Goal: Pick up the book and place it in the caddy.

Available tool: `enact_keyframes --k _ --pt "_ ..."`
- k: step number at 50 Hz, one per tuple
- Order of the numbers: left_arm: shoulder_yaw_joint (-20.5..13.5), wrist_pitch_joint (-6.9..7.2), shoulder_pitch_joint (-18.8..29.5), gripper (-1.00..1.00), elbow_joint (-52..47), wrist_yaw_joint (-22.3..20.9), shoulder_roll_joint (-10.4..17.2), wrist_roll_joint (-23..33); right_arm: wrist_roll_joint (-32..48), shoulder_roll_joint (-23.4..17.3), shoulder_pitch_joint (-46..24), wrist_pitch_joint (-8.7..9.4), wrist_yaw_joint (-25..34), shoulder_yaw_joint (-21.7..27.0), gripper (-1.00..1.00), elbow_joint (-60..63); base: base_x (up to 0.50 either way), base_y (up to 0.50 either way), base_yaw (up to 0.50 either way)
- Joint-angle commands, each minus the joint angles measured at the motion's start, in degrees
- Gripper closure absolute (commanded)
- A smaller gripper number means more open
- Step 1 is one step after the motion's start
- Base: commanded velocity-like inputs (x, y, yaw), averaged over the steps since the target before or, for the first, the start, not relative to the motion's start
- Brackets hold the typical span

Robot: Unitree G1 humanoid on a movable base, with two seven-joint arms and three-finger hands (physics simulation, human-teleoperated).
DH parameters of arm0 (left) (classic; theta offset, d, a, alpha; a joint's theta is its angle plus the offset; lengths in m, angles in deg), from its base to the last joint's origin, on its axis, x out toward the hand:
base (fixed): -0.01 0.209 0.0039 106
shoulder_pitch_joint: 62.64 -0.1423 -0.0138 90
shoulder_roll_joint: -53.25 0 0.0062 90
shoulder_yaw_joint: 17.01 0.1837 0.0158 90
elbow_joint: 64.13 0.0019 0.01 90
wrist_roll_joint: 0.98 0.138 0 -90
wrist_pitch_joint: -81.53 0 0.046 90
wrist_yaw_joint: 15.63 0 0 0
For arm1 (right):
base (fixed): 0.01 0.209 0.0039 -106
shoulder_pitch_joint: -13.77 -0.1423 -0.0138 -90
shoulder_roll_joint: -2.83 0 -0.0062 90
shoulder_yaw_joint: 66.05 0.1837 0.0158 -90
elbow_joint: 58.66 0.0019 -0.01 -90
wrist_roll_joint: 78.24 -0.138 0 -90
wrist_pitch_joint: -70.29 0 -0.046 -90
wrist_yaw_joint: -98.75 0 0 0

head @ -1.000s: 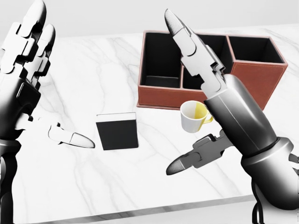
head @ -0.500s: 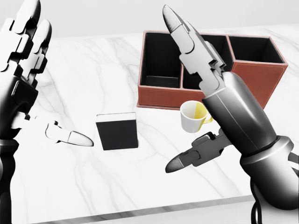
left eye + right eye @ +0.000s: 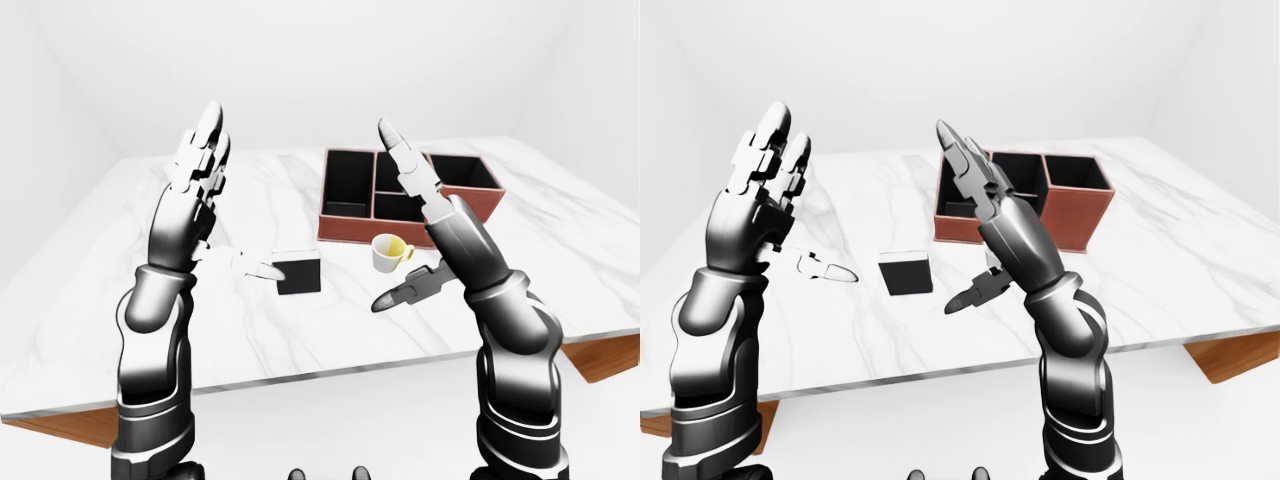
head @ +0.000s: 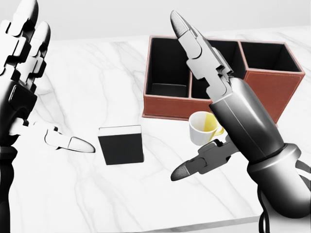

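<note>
The book, black and square, stands upright on the white marble table, to the left of the caddy. The caddy is a red-brown box with four dark compartments at the upper right of the head view. My left hand is open and raised at the left, its thumb pointing at the book's left edge, apart from it. My right hand is open and raised, its fingers in front of the caddy and its thumb low to the right of the book. Neither hand holds anything.
A white mug with a yellow inside stands just below the caddy's near wall, between the book and my right forearm. The table's near edge runs across the bottom of the left-eye view. Plain white walls surround the table.
The whole picture has shifted slightly downward, so the camera has moved. My left hand has drifted a little to the left. The book, mug and caddy keep their places on the table.
</note>
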Motion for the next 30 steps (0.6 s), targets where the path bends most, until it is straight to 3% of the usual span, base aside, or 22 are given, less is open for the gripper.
enact_keyframes --k 1,30 --pt "-0.13 0.00 -0.27 -1.00 -0.59 0.02 0.03 -0.17 -0.21 0.18 0.40 0.00 -0.45 0.07 -1.00 -0.41 0.26 -0.02 0.00" --pt "-0.45 0.00 -0.18 -1.00 -0.97 0.08 0.30 -0.32 0.48 0.41 1.34 0.00 -0.69 -0.43 -1.00 -1.20 0.26 -0.02 0.00"
